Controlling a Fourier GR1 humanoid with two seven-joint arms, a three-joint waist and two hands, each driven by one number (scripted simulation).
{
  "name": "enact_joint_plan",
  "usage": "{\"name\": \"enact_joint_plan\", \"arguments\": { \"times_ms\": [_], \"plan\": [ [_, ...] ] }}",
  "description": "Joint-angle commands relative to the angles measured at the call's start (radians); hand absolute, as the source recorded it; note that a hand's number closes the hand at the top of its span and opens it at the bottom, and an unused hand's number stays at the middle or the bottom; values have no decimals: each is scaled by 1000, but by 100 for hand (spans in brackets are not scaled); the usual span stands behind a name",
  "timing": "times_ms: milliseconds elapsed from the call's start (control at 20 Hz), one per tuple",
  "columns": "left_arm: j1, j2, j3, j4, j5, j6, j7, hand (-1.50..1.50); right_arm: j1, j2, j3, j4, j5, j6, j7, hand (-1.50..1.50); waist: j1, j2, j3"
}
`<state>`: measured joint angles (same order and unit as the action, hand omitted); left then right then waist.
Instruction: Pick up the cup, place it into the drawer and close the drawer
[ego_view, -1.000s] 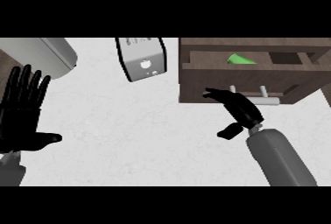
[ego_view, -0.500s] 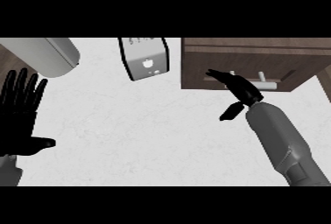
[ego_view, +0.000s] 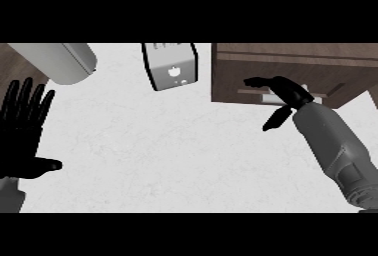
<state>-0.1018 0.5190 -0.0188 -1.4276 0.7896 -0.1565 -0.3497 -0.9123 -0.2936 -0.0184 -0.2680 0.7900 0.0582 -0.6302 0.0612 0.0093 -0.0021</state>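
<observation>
The right hand (ego_view: 284, 92), fingers curled and holding nothing, presses the brown wooden drawer (ego_view: 295, 65) front at the white surface's (ego_view: 170, 150) far right corner. The cup is hidden, presumably inside. Curled fingers could slip off the front, leaving the drawer ajar; the left hand (ego_view: 22, 130) rests spread at the left edge

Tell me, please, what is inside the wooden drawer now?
Nothing inside can be seen. The drawer shows only its brown top and front, with the right hand at its front by the pale handle. Its inside is covered, so the cup is not visible.
</observation>
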Motion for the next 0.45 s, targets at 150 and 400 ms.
{"name": "enact_joint_plan", "arguments": {
  "times_ms": [150,400],
  "plan": [
    [-19,-16,-5,60,-31,-28,-25,-150,-101,-72,-48,96,-12,8,43,-150,22,32,5],
    [-19,-29,-13,29,-47,4,-13,-150,-92,-62,-45,122,-4,-21,26,-150,24,25,6]
  ]
}}
